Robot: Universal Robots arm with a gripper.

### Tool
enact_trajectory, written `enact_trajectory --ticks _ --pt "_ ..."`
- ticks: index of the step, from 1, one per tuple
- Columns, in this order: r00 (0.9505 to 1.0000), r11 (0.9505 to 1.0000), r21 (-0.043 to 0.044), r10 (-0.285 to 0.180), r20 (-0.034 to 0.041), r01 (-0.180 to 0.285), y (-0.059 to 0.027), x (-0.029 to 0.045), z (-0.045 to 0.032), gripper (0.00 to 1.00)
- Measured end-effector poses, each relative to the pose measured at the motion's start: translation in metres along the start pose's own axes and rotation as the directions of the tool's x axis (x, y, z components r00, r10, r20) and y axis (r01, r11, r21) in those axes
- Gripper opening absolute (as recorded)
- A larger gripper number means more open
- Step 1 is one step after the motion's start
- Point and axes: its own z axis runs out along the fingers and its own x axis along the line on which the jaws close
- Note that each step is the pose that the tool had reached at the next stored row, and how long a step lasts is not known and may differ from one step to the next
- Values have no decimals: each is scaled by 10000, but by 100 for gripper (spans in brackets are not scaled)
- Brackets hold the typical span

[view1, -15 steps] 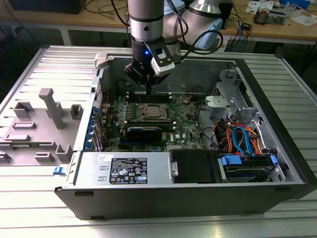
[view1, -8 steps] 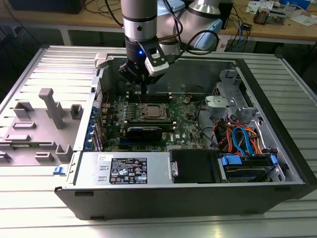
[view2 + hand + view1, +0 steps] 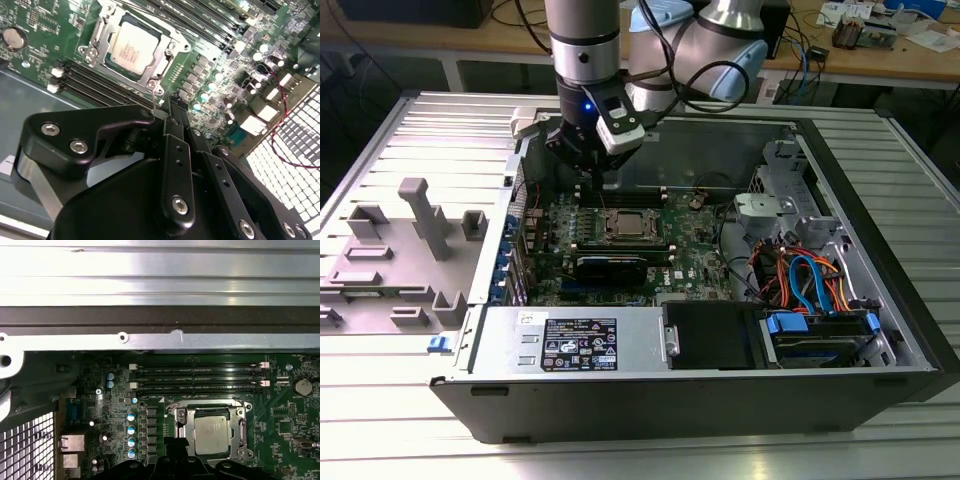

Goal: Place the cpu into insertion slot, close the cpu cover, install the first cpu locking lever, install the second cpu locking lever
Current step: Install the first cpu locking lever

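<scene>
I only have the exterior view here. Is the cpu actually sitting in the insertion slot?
Observer: Yes. In both wrist views the cpu lies flat in the insertion slot, silver top up.
Operator: And the cpu cover?
Observer: The cpu cover lies down around the chip, framing its top.
Operator: Where exactly is the gripper?
Observer: In the second wrist view the gripper hangs just off one corner of the socket, where a thin wire lever slants toward it.
</scene>
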Motion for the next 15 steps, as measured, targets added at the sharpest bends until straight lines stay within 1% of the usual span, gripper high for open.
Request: enact_trajectory --ticks 2,6,9,15 --pt "10000 10000 -5 -73 -7 73 0 38 1 11" --pt "9992 9992 -21 -396 -21 396 -1 60 7 11" --pt "9987 9987 -29 -508 -31 508 0 105 12 11" --pt "9984 9984 -31 -557 -32 557 34 117 33 11"
